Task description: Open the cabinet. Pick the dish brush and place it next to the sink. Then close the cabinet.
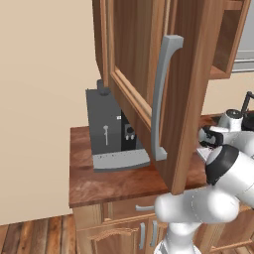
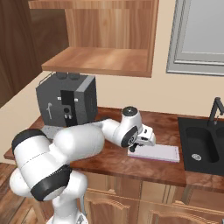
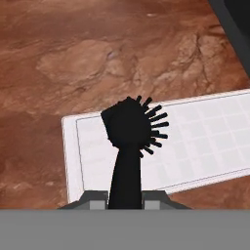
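The cabinet stands open: its door [image 1: 144,74] with the long grey bar handle [image 1: 161,99] swings out towards me, and its bare shelf [image 2: 100,59] shows in the right base view. My gripper [image 3: 126,197] is shut on the handle of the black dish brush [image 3: 132,127], whose bristled head points away from the hand. Brush and gripper [image 2: 138,146] hang low over the left end of a white mat [image 3: 205,136] on the wooden countertop [image 2: 109,159]. The black sink [image 2: 203,146] with its thin faucet [image 2: 215,109] lies just right of that mat.
A grey coffee machine [image 2: 65,103] stands at the back left of the counter. The open door hangs over the counter's left part in front of the machine [image 1: 106,129]. A window [image 2: 201,35] is above the sink. Lower cupboards with short handles [image 1: 148,233] sit below.
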Robot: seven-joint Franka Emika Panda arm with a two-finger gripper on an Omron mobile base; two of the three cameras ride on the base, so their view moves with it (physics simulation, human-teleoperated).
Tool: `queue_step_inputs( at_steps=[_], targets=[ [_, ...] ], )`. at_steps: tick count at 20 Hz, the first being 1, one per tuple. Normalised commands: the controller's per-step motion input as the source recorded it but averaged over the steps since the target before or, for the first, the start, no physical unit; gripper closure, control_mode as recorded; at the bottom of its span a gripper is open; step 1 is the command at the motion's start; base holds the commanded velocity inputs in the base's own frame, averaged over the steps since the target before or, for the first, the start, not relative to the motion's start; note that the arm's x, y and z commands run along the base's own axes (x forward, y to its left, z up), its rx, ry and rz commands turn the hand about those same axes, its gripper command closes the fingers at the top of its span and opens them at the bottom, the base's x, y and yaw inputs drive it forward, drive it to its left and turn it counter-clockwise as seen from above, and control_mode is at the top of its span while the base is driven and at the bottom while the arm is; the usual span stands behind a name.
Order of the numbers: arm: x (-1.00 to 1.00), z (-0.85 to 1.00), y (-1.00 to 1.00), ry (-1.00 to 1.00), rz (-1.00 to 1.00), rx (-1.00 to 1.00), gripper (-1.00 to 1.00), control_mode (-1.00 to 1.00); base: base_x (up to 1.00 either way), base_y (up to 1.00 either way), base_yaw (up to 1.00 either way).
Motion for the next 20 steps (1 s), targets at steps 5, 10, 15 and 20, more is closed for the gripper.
queue_step_inputs(
  at_steps=[5, 10, 15, 20],
  targets=[
    [0.45, 0.0, -0.12, 0.0, 0.0, 0.0, 1.0, -1.0, 0.0, 0.0, 0.0],
    [0.42, 0.0, -0.14, -0.03, 0.0, 0.0, 1.0, -1.0, 0.0, 0.0, 0.0],
    [0.39, 0.0, -0.13, -0.07, 0.0, 0.01, 1.0, -1.0, 0.0, 0.0, 0.0],
    [0.41, 0.0, -0.09, -0.05, 0.0, 0.0, 1.0, -1.0, 0.0, 0.0, 0.0]
  ],
)
